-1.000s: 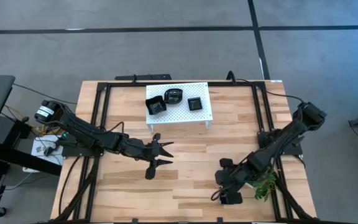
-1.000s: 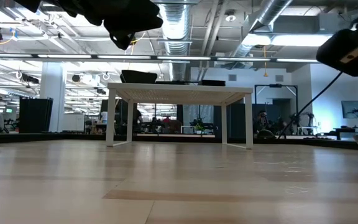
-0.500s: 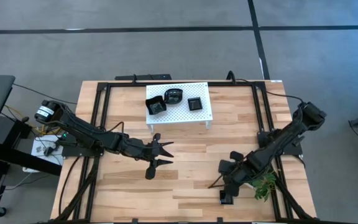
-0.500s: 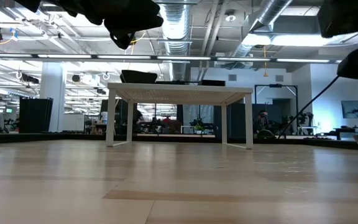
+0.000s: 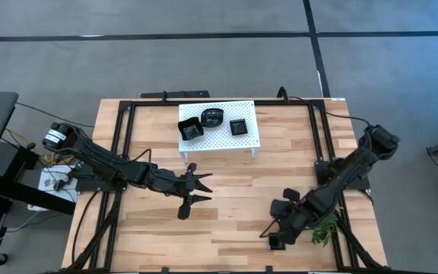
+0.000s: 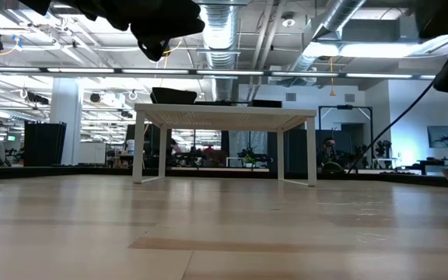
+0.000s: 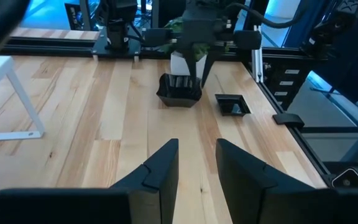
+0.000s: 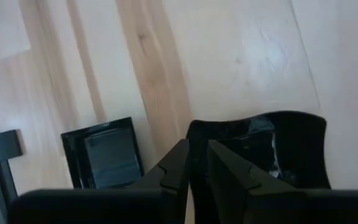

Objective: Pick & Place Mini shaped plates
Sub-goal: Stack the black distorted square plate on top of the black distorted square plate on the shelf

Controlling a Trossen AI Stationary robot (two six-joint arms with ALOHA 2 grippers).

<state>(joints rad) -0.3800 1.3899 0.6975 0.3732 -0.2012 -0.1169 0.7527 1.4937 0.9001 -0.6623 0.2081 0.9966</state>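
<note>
Near the table's front right edge, right gripper point(image 5: 274, 237) hovers part open over the rim of a wavy plate point(image 8: 278, 149); a square plate point(image 8: 101, 152) lies just beside. Grip it, lift straight up, keep it level, avoid clipping the neighbour, then carry to rack point(image 5: 243, 141). Left gripper point(image 5: 201, 187) waits mid-table, fingers apart, empty.

Five black mini plates point(image 5: 238, 127), one white rack point(image 5: 247, 141), one plant point(image 5: 325, 226)

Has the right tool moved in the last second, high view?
Yes. The right tool, part open over the rim of a black dish, has drifted slightly away from the table's near edge and toward the green plant.
</note>
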